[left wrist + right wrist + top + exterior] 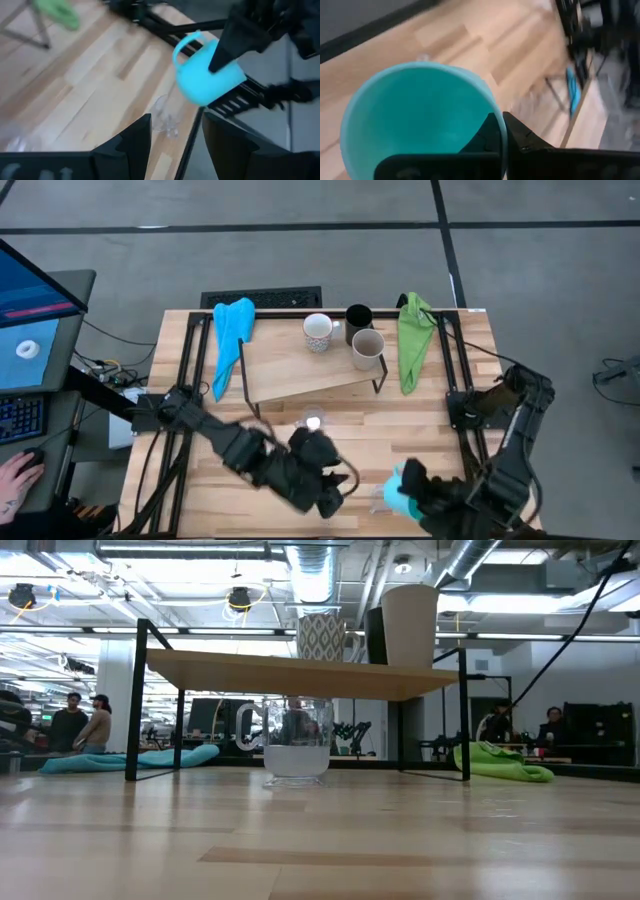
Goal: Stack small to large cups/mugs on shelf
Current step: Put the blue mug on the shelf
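The shelf (pixel 300 370) stands at the middle far part of the table and carries a white patterned mug (pixel 318 332), a black cup (pixel 358 320) and a beige-grey mug (pixel 367 348). One clear glass (pixel 313 418) stands on the table in front of the shelf, and it also shows in the low view (pixel 297 750). A second clear glass (pixel 165 117) stands near the table's near edge. My right gripper (pixel 408 488) is shut on the turquoise mug (pixel 207 75) at the near right. My left gripper (pixel 175 145) is open and empty, near the front edge, just left of the mug. My right gripper holds the turquoise mug by its rim (pixel 501 125), one finger inside the mug (pixel 487 137) and one outside (pixel 525 142). The fingers come from the table's right side. The mug is tilted, its handle (pixel 182 42) away from the fingers, and it looks lifted off the table.
A blue cloth (pixel 232 340) lies left of the shelf and a green cloth (pixel 413 340) right of it. Black frame rails (pixel 460 380) run along both table sides. A person's hand (pixel 12 475) rests at a desk beyond the left edge.
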`<act>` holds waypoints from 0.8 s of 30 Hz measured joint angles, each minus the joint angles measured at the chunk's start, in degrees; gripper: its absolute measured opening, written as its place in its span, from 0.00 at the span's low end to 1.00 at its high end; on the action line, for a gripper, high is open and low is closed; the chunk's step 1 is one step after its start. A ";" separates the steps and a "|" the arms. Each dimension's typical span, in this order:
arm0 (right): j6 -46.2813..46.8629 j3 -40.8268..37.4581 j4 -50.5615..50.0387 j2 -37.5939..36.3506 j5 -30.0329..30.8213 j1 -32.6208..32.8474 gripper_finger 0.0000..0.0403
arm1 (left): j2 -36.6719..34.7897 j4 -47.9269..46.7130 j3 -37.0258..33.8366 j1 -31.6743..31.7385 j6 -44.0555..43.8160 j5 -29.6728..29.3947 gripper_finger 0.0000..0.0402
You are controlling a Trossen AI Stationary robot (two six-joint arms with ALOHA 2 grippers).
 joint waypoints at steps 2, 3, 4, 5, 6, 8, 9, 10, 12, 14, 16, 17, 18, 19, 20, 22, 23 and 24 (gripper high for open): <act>-3.00 0.00 0.78 0.10 -0.24 0.53 0.02 | -0.67 2.86 0.00 2.59 5.85 5.65 0.42; -4.18 0.00 0.93 0.10 -0.39 0.57 0.02 | -0.84 4.45 0.00 4.00 8.62 9.09 0.42; -5.19 0.00 1.13 0.10 -0.46 0.49 0.02 | -0.89 6.51 0.00 5.30 11.39 12.97 0.42; -6.06 0.00 1.24 0.10 -0.46 0.31 0.02 | -0.87 8.54 0.00 6.60 14.17 16.96 0.42; -6.94 0.00 1.23 0.10 -0.53 0.10 0.02 | -0.83 10.17 -0.17 7.92 16.88 20.75 0.42; -8.49 0.00 1.23 0.10 -0.59 -0.23 0.02 | -0.58 12.13 -0.24 10.33 21.96 27.17 0.42; -9.18 0.00 1.27 0.10 -0.59 -0.28 0.02 | -0.45 12.62 -0.22 11.57 24.24 29.57 0.42; -9.78 0.00 1.32 0.10 -0.56 -0.28 0.02 | -0.37 12.26 -0.24 12.58 26.10 31.64 0.42; -10.48 0.00 1.80 0.10 -0.60 -0.28 0.02 | -0.26 12.09 -0.28 14.59 29.03 34.97 0.42; -11.60 0.00 2.89 0.10 -0.62 -0.50 0.02 | 0.04 12.52 -0.26 16.20 31.68 38.08 0.42; -12.71 0.00 4.14 0.10 -0.65 -0.63 0.03 | 0.69 12.62 -0.26 17.30 34.95 40.60 0.42; -13.20 0.00 4.91 0.10 -0.63 -0.65 0.03 | 1.01 12.73 -0.28 17.64 36.44 41.49 0.42; -13.95 0.00 5.69 0.10 -0.63 -0.67 0.03 | 1.16 12.90 -0.37 17.69 38.09 42.56 0.42; -14.67 0.00 6.25 0.10 -0.59 -0.75 0.02 | 1.28 13.09 -0.39 17.67 39.86 43.74 0.42; -15.45 0.00 6.77 0.10 -0.61 -0.93 0.02 | 1.90 13.98 -0.21 17.66 41.56 45.17 0.42; -16.05 0.00 8.09 0.10 -0.61 -1.09 0.02 | 2.62 14.94 -0.17 17.64 43.96 48.02 0.42; -16.14 0.00 8.67 0.10 -0.61 -1.17 0.02 | 3.16 13.93 -0.31 17.62 44.43 49.46 0.42; -16.43 0.01 9.19 0.08 -0.62 -1.38 0.02 | 4.17 14.81 -0.33 17.60 44.69 50.79 0.42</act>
